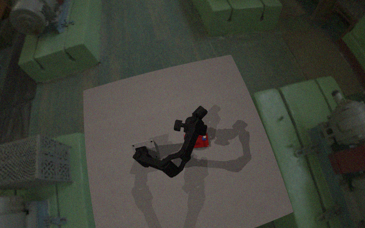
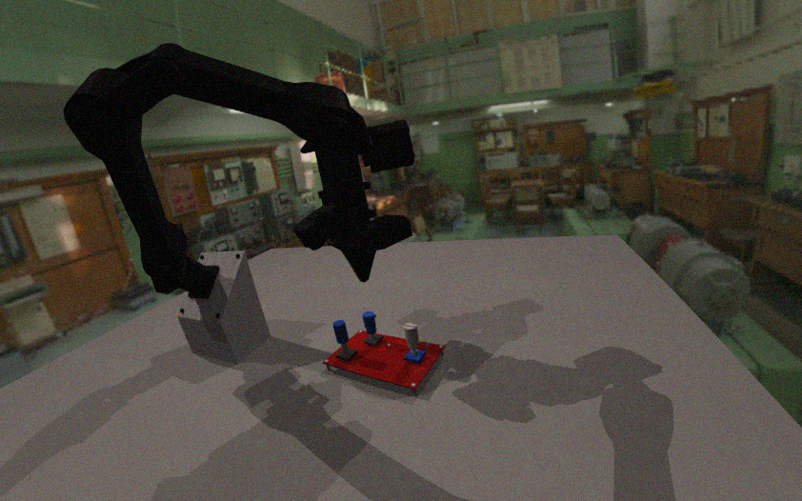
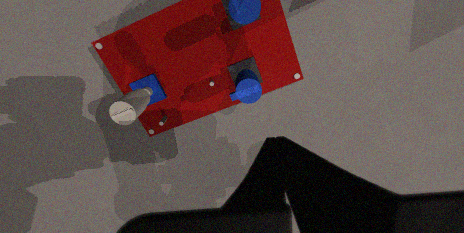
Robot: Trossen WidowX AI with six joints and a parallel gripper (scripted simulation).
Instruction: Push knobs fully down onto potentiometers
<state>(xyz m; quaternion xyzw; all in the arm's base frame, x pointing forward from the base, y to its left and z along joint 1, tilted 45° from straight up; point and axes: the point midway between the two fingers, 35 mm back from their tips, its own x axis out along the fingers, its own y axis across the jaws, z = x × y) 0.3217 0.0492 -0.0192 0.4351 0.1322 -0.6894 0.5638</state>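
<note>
A red circuit board stands on the grey table. Two blue knobs, one and another, stand raised on dark potentiometers. A third, whitish knob sits on a blue potentiometer. My gripper is shut and empty. It points down and hangs well above the board, a little short of the nearer blue knob in the wrist view. In the top view the arm covers the left part of the board.
The arm's grey base mount stands left of the board. Arm shadows fall across the table around the board. The table's edges drop off to green benches and machines on the floor.
</note>
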